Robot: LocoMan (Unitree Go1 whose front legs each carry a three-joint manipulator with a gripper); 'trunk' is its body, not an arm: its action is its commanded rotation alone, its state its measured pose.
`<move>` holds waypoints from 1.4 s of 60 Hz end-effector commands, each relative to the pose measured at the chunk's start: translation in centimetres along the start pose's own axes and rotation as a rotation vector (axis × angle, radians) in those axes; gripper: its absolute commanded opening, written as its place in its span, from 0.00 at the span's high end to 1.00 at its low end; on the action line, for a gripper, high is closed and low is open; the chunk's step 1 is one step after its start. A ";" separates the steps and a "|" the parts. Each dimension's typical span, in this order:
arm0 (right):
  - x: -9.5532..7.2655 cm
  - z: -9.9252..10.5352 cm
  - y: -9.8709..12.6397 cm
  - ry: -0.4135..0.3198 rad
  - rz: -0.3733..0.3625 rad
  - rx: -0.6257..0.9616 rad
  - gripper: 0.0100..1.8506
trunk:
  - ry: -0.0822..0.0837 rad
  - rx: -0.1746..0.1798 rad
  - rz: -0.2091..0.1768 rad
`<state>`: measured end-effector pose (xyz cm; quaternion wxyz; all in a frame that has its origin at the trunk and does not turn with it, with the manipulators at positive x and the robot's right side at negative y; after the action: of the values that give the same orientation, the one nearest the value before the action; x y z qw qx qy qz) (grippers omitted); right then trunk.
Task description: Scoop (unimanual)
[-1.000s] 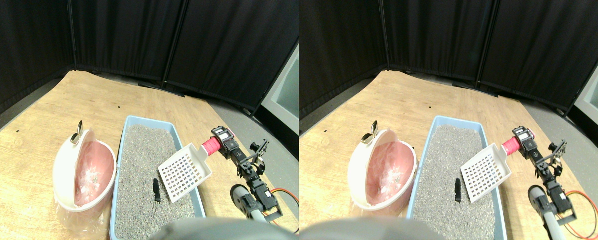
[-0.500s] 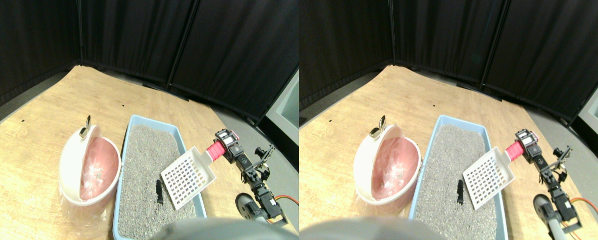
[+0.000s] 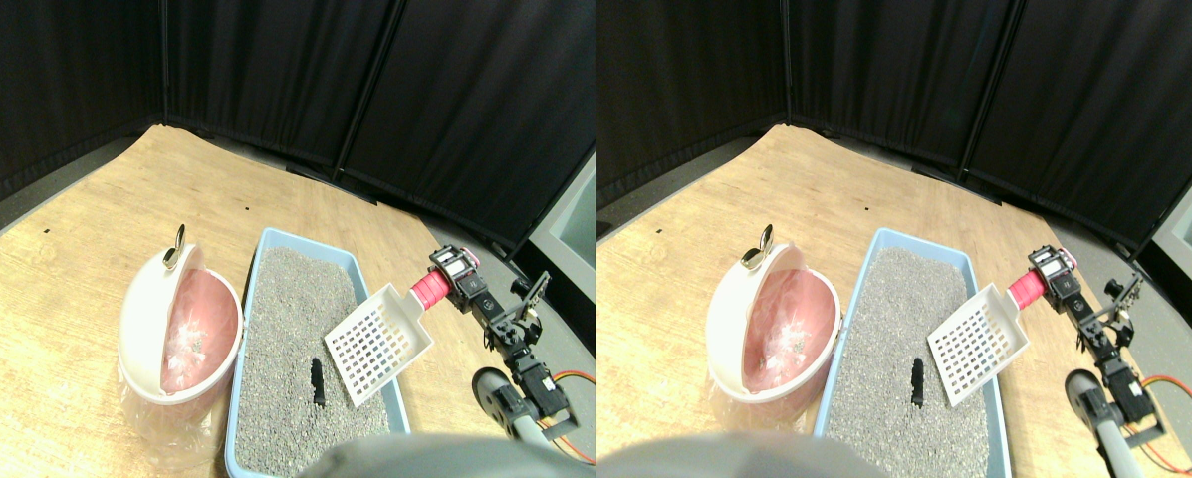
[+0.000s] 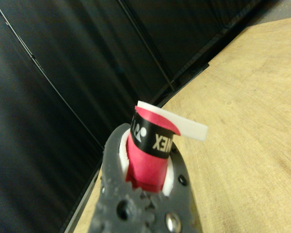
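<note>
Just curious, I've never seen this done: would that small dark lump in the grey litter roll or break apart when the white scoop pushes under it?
The dark lump looks elongated, so it would probably slide or tumble rather than roll far. It sits on loose grey litter, which likely gives way. Whether it crumbles can't be judged.

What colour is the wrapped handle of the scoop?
The scoop handle is pink-red, with a black band near its end; the wrist view shows it best.
</note>
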<state>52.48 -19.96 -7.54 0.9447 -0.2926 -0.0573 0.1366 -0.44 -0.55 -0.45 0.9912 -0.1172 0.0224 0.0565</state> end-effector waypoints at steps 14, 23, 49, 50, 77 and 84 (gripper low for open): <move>0.4 0.9 0.6 -0.051 -0.011 -0.099 0.90 | 0.030 -0.033 0.012; -0.1 0.4 1.7 -0.074 0.027 -0.075 0.97 | 0.041 -0.032 0.008; -1.3 -0.1 4.4 -0.067 0.125 -0.101 0.97 | 0.063 -0.046 0.021; -1.1 -0.2 4.3 -0.074 0.126 -0.105 0.97 | 0.061 -0.048 0.022; -2.3 -0.6 9.4 0.003 0.293 -0.055 0.97 | 0.094 -0.084 0.043; -2.5 -1.5 11.5 0.016 0.309 -0.022 0.97 | 0.105 -0.101 0.067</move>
<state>48.59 -13.35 -13.39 0.9330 -0.2954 -0.0248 0.2039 -0.53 -0.52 -0.45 0.9836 -0.1556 0.0607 0.0681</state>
